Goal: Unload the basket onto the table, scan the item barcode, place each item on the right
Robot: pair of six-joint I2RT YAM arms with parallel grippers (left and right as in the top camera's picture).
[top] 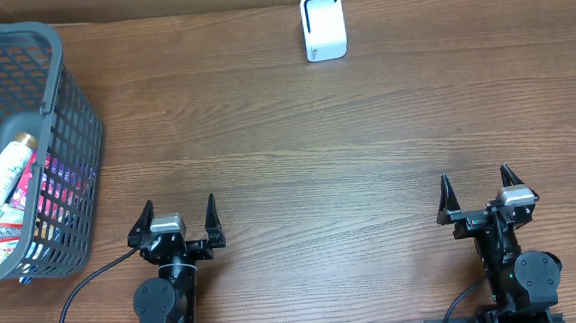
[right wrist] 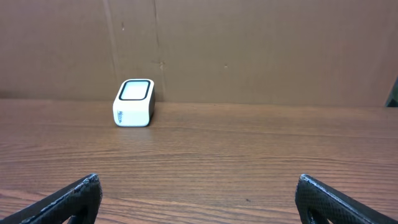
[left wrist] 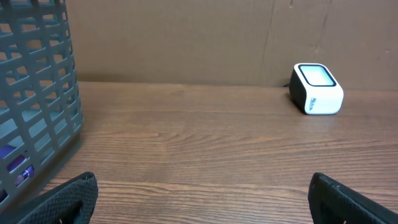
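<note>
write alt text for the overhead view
The left gripper and right gripper sit open and empty at the near edge of the table. A grey basket of packets is at left; a white scanner stands at the far edge.

No legible text. The scanner (left wrist: 317, 89) bears a short dark marking on its white side face, visible in both wrist views but too small to read. The packets (top: 3, 177) in the grey basket (top: 58, 57) carry colourful printing, but none of the lettering can be made out.
</note>
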